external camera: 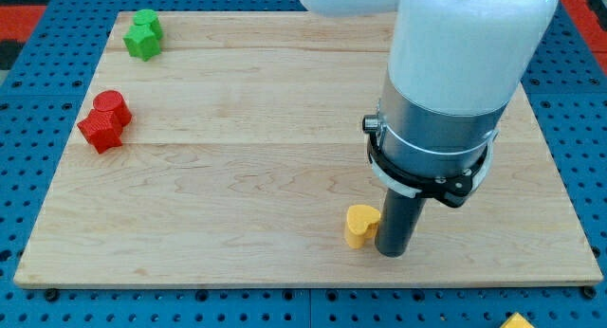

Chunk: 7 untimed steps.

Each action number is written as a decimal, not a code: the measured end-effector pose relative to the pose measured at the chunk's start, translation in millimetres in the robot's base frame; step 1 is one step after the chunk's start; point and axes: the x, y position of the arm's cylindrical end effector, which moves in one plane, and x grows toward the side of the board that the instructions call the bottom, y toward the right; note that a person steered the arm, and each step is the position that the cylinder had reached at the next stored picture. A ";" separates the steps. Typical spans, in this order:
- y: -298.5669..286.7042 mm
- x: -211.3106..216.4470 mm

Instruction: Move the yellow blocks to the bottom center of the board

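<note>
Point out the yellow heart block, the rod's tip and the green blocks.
yellow heart block [359, 223], camera view, top face.
my tip [391, 251], camera view, rod's bottom end.
green blocks [143, 36], camera view, middle of the pair.

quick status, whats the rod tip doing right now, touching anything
my tip: no gripper, holds nothing; it sits just to the view's right of the yellow heart block, touching it or nearly so.

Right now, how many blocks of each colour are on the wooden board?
Green: 2, touching, at the view's top left
Red: 2, touching, at the view's left
Yellow: 1, heart-shaped, near the view's bottom centre, just left of my tip
Total: 5 blocks on the board.
</note>
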 end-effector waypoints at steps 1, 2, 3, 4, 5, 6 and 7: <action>0.0 0.0; -0.8 0.0; -22.9 2.6; -32.9 -10.1; 0.2 -33.5; 1.2 -48.8; -31.1 -37.6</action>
